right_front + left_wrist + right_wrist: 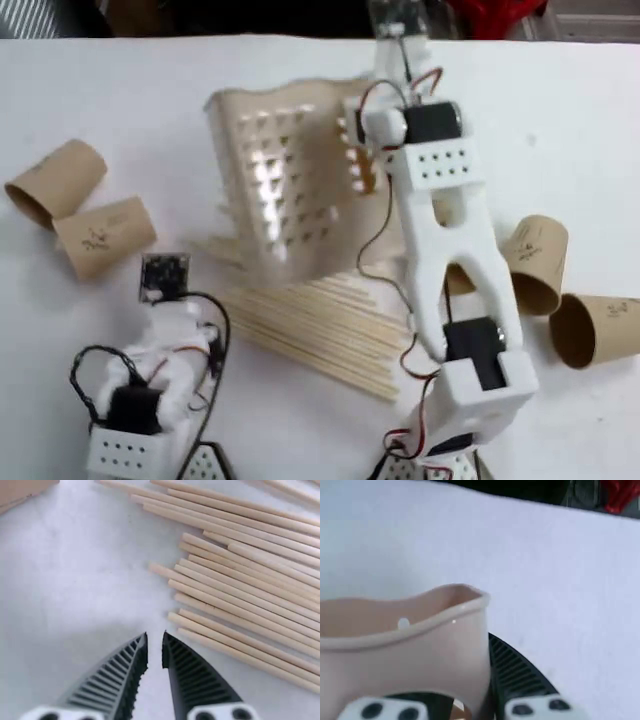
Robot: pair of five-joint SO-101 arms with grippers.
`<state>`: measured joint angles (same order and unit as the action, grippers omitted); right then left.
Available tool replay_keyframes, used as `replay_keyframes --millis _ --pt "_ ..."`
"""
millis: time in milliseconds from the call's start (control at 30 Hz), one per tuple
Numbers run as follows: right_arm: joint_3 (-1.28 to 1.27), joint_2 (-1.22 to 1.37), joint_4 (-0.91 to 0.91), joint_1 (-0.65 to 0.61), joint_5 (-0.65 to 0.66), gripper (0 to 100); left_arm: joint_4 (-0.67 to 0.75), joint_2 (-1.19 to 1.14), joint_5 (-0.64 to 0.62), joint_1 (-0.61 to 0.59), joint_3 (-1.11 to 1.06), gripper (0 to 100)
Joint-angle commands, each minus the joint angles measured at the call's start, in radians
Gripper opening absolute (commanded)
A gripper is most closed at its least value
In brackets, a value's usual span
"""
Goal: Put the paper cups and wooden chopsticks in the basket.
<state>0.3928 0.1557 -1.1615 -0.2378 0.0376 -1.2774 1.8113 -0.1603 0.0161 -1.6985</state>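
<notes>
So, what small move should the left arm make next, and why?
Probably open the left gripper a little wider and shift it over the ends of the pale wooden chopsticks. Its jaws stand barely apart, holding nothing, above the bare white table beside those ends. The right gripper holds the wall of the beige perforated basket, which is tilted toward the chopsticks.

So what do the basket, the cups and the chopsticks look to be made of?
The basket looks like moulded plastic: pale beige, slight sheen, regular grid of holes, smooth rounded rim. The paper cups look like thin brown card, matte, likely uncoated outside. The chopsticks look like bare pale wood, matte, with faint grain along each stick.
</notes>
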Motion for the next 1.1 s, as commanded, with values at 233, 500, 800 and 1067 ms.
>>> replay_keyframes --millis 233,500,800,1067 --pt "0.152 0.061 0.191 0.036 -0.055 1.5 -0.005 0.005 0.000 -0.007 0.005 8" --pt "0.187 0.203 0.326 0.122 -0.051 1.5 -0.005 0.005 0.002 -0.007 0.005 8" --pt "0.723 0.634 0.398 0.093 -0.052 1.5 -0.005 0.005 0.000 -0.007 0.005 8" --pt "1.140 0.980 0.578 0.047 0.094 1.5 -0.005 0.005 0.000 -0.013 0.005 8"
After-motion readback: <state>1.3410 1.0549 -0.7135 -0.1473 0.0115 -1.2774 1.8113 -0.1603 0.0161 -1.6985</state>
